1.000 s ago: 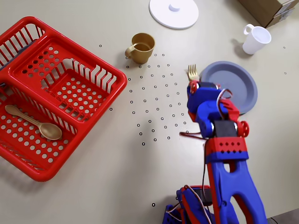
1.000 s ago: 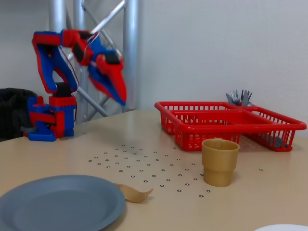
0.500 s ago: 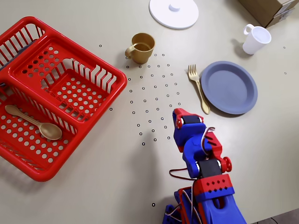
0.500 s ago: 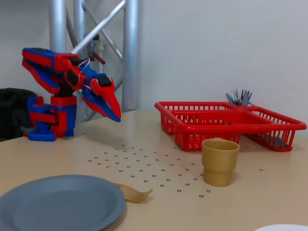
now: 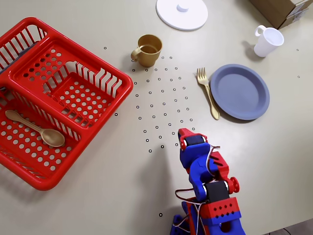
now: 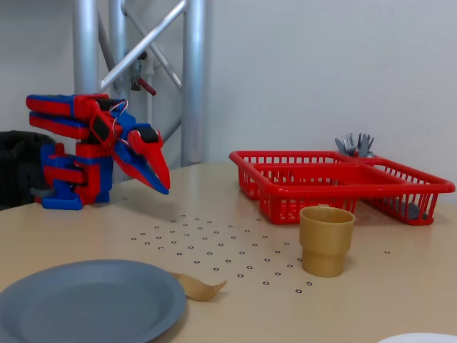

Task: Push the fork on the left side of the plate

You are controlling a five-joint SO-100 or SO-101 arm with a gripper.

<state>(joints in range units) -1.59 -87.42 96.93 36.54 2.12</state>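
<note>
Currently the fork (image 5: 207, 91) lies flat on the table (image 5: 98, 196), just beside the plate's (image 5: 242, 93) left rim in the overhead view. It is gold-tan with four tines pointing toward the top edge and a slim handle angled toward the bottom right. In the fixed view only its tine end shows past the plate. The gripper (image 6: 163, 187) hangs above the table, well apart from the fork, jaws together and holding nothing.
</note>
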